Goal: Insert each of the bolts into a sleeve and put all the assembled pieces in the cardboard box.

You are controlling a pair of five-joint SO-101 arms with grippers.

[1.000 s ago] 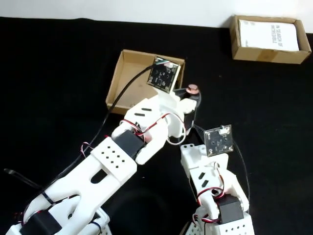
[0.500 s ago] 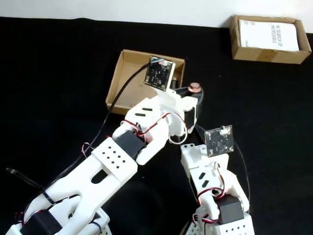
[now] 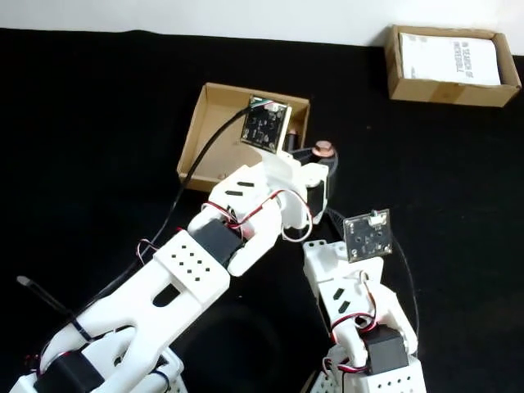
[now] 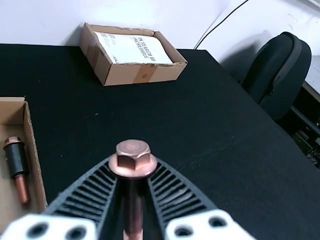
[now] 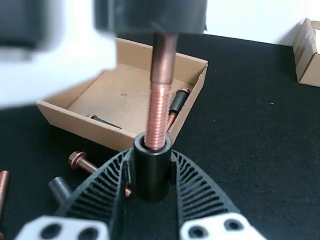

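Note:
My left gripper (image 4: 133, 167) is shut on a copper bolt (image 4: 133, 159), held upright with its hex head on top. In the high view the bolt's head (image 3: 324, 148) shows just right of the cardboard box (image 3: 214, 123). Directly below it, my right gripper (image 5: 151, 160) is shut on a black sleeve (image 5: 151, 172), which stands upright. The bolt's threaded end (image 5: 159, 117) reaches down into the sleeve's mouth. Inside the cardboard box (image 5: 75, 114) lies an assembled bolt and sleeve (image 5: 176, 106); the same piece (image 4: 15, 167) shows in the left wrist view.
A loose bolt (image 5: 82, 161), a loose dark sleeve (image 5: 60, 189) and another bolt (image 5: 2, 187) lie on the black table in front of the box. A second carton holding a booklet (image 3: 450, 59) sits at the far right. An office chair (image 4: 280, 65) stands beyond the table.
The left arm's wrist has shifted slightly toward the cardboard box while the bolt's head stays almost in place. The right arm has not moved.

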